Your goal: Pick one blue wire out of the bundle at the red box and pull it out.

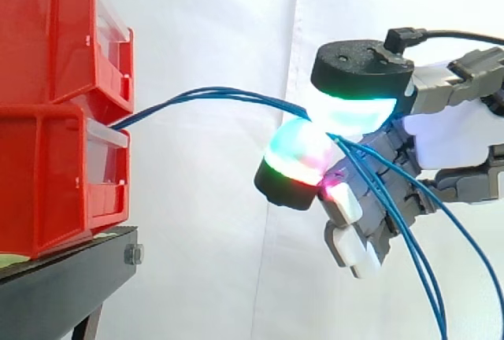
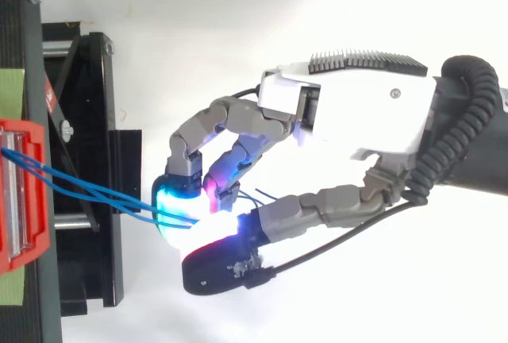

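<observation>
We see the hand (image 2: 357, 113) pinching the blue wires (image 1: 213, 94) between curled fingers (image 1: 299, 151), their far ends hidden inside the red bin (image 1: 47, 175).

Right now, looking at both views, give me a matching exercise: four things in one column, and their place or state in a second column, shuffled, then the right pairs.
Column one:
1. blue wires
2. red bins
3. black stand
4. hand

Column two:
A. stacked one on the other
B. shut, pinching between glowing pads
C. stretched from the bins to the fingertips
D. underneath, carrying the bins

Pairs: 1-C, 2-A, 3-D, 4-B
</observation>
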You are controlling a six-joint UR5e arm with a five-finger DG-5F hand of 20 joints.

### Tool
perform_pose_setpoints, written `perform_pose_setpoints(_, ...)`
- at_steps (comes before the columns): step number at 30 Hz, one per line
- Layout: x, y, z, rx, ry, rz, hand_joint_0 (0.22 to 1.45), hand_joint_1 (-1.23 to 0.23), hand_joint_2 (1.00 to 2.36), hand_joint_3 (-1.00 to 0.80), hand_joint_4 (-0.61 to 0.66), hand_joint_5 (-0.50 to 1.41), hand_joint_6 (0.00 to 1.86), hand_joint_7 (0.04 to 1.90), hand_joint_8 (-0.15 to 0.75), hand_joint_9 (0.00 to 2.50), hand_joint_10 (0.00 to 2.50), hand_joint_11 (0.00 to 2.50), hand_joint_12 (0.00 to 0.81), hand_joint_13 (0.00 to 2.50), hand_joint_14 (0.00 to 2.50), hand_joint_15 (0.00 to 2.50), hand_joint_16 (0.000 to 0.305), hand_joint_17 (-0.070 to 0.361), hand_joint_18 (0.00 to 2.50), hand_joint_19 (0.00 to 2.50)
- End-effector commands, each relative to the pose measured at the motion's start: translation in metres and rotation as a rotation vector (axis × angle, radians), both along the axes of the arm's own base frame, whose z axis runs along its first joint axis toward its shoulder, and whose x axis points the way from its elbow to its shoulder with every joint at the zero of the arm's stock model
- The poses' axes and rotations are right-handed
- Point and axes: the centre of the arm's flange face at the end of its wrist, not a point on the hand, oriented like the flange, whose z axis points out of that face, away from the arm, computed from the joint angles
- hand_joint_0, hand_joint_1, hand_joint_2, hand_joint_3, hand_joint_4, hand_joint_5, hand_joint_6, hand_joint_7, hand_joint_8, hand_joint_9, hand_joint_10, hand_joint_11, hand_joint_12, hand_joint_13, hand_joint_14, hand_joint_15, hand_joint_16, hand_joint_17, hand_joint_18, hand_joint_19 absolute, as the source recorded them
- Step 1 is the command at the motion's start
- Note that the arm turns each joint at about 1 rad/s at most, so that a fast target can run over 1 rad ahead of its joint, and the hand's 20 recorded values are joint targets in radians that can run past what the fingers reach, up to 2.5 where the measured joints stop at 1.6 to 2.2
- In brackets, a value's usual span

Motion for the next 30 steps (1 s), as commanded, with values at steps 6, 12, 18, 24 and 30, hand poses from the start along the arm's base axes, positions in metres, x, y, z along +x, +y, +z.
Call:
perform_pose_setpoints(6,-0.0014,-0.0001,-0.0010,0.006,0.013,0.010,0.63,-0.82,1.00,-0.50,0.15,-0.24,0.96,0.79,0.321,0.88,0.01,0.78,0.356,0.92,0.02,0.52,0.037,0.082,0.83,0.45)
perform_pose_setpoints(12,-0.0030,-0.0003,-0.0022,0.032,0.023,0.009,0.51,-0.49,1.00,-0.50,0.17,-0.21,0.93,0.82,0.367,0.97,0.01,0.78,0.386,0.91,0.02,0.54,0.039,0.087,0.76,0.52)
perform_pose_setpoints(18,-0.0031,-0.0014,-0.0022,0.034,0.023,0.007,0.60,-0.55,1.01,-0.37,0.14,-0.20,0.94,0.89,0.359,1.01,0.01,0.79,0.375,0.92,0.02,0.55,0.036,0.081,0.75,0.55)
perform_pose_setpoints(24,-0.0029,-0.0014,-0.0016,0.034,0.023,0.007,0.64,-0.73,1.02,-0.19,0.08,-0.20,0.96,0.92,0.367,1.00,0.01,0.80,0.372,0.95,0.02,0.55,0.037,0.082,0.82,0.51)
perform_pose_setpoints(30,-0.0016,-0.0012,0.0012,0.036,0.016,0.007,0.70,-0.81,1.02,-0.19,0.01,-0.21,0.98,0.94,0.351,0.97,0.01,0.80,0.367,0.94,0.02,0.54,0.037,0.083,0.84,0.49)
